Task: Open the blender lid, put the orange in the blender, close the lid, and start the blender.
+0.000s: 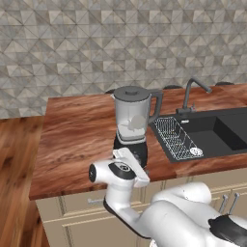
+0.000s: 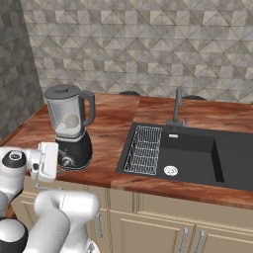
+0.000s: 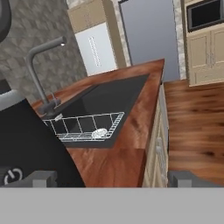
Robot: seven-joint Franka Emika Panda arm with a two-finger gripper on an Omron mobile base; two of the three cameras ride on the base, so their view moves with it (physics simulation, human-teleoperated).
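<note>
- The blender point(image 1: 131, 123) stands upright on the wooden counter point(image 1: 77, 140), near the front edge and just left of the sink point(image 1: 212, 130); its clear jar sits on the black base, handle turned toward the sink.
- The blender lid point(image 1: 130, 92) sits flat on the jar's top, closing it; in the right base view it shows as a dark grey cap point(image 2: 62, 90).
- Inside the jar a pale round shape point(image 2: 72, 120) rests low, above the base; it may be the orange, but through the plastic it looks washed out and I cannot say for sure.
- The silver dial point(image 2: 65, 161) is on the base's front, facing the robot.
- The gripper point(image 2: 60, 166) is held just in front of the black base at dial height; from the left base view the hand point(image 1: 132, 166) covers the lower front of the base.
- In the hand view the two fingertips point(image 3: 41, 178) stand well apart at the bottom, one beside the black base point(image 3: 30, 144) and its power symbol, the other out over the counter edge; nothing is clamped between them, so the jaws are spread.
- Whether a finger touches the dial cannot be told.
- A wire rack point(image 1: 177, 137) lies in the sink's left basin, a grey faucet point(image 1: 193, 94) rises behind it.
- Cream cabinets point(image 2: 163, 217) run under the counter; a patterned grey tile wall point(image 1: 96, 43) stands behind.
</note>
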